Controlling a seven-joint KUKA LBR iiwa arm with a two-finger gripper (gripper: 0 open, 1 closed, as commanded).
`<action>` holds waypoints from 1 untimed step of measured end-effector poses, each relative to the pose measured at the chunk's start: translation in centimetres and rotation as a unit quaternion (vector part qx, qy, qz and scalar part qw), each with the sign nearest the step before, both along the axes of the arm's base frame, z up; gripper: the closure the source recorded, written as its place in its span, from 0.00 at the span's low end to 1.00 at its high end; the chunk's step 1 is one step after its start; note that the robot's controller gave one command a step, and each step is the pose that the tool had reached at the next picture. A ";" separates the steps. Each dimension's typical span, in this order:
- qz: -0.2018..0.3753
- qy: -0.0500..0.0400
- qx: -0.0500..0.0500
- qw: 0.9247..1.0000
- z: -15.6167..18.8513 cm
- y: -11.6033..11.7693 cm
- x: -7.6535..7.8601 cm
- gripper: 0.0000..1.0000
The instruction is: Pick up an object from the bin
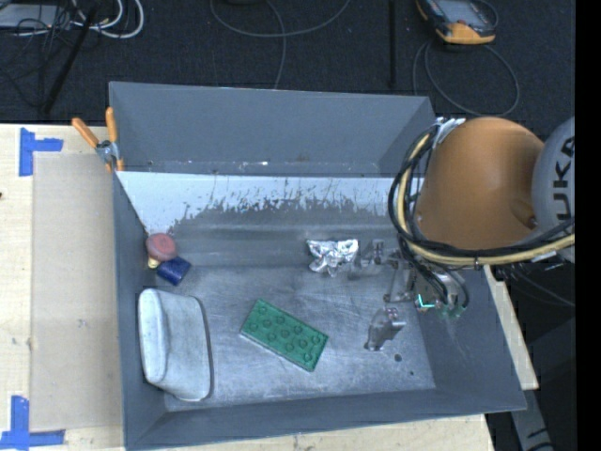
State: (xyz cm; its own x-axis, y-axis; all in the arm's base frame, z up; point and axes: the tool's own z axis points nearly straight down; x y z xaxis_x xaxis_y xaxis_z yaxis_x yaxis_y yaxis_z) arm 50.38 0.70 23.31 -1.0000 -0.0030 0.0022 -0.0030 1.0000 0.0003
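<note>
Hand [382, 333] right of green plate [284, 334], long axis upper-left to lower-right.

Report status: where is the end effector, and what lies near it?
End effector over bare floor of grey metal bin, view's right. Crumpled silver foil lump nearest; flat green studded plate further left. Nothing between.

- The grey bin [272, 130] has sloping walls on every side, so the way in is from above.
- Bare floor lies mid-bin, between the crumpled foil [333, 255] at the back and the green studded plate [284, 334] nearer the front.
- A pale padded block [174, 346] fills the front left corner. A pink ball [161, 246] and a blue piece [173, 271] sit just behind it.
- The arm's orange cover [479, 181] overhangs the right side, with the pincer [383, 329] low beneath it.
</note>
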 end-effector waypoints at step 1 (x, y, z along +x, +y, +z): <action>-0.107 -0.007 0.000 0.994 -16.0 7.1 -0.8 0.00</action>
State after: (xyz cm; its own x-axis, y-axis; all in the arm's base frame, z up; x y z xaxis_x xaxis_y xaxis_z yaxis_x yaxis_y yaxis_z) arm 49.63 7.77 7.30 -0.9779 0.2089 -0.0113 0.2089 0.9779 0.0010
